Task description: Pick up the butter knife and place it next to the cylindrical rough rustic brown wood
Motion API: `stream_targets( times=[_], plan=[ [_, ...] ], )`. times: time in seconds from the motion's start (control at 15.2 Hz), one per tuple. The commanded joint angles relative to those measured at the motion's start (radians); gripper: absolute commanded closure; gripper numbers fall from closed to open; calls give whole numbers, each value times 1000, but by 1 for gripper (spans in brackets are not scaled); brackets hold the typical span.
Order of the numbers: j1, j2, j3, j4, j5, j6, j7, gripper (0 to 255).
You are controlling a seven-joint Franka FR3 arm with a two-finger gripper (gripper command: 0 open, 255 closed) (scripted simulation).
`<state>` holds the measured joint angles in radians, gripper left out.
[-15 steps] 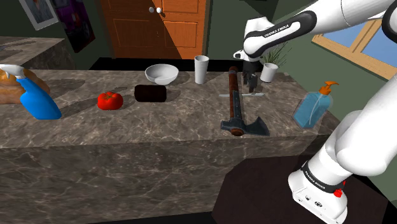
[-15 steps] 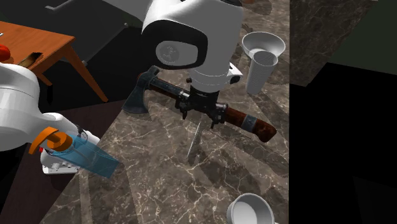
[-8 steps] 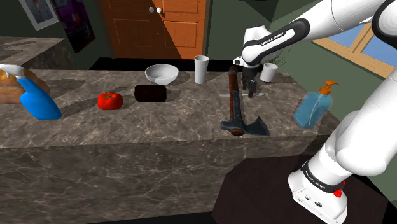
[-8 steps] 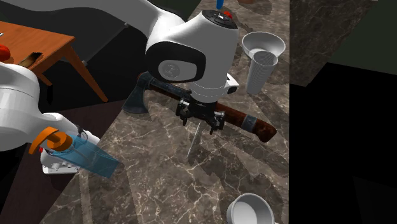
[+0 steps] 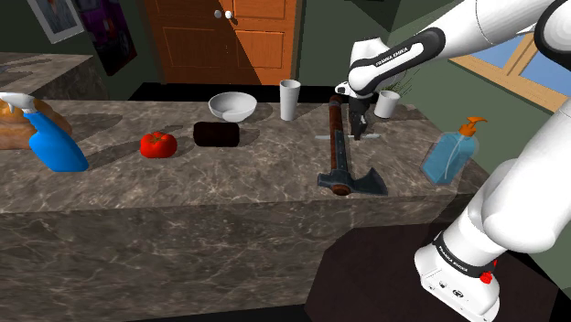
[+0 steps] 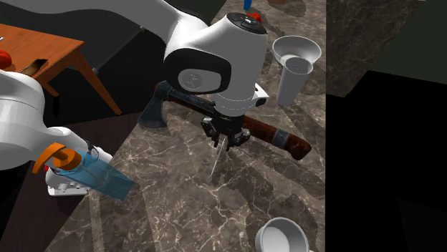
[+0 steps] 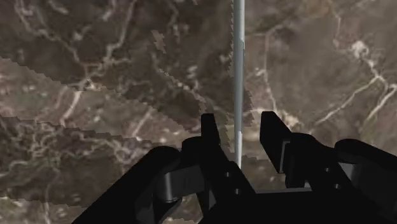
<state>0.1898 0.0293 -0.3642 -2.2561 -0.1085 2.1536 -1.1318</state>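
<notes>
Dark marble counter (image 5: 229, 183), arm (image 5: 403, 50) bent down — claw (image 7: 239, 121) spread astride butter knife (image 7: 238, 57), untouched

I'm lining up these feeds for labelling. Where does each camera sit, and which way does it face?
Shoulder view: beside the stand, looking down across the marble counter; stand and arm show.
Second exterior view: high above, looking steeply down the counter's length; arm and gripper show.
Wrist view: on the hand, looking down at the butter knife between its open fingers.
Both exterior views share the axe, soap dispenser and knife.
</notes>
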Motion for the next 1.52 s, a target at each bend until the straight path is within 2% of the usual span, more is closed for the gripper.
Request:
stream_targets(
  times=[0.0,0.46,1.45],
  plan=[
    [0,0,0,0,0,0,0,255],
    [0,0,0,0,0,0,0,255],
    [5,-103,7,103,-26,-202,8,255]
  ],
)
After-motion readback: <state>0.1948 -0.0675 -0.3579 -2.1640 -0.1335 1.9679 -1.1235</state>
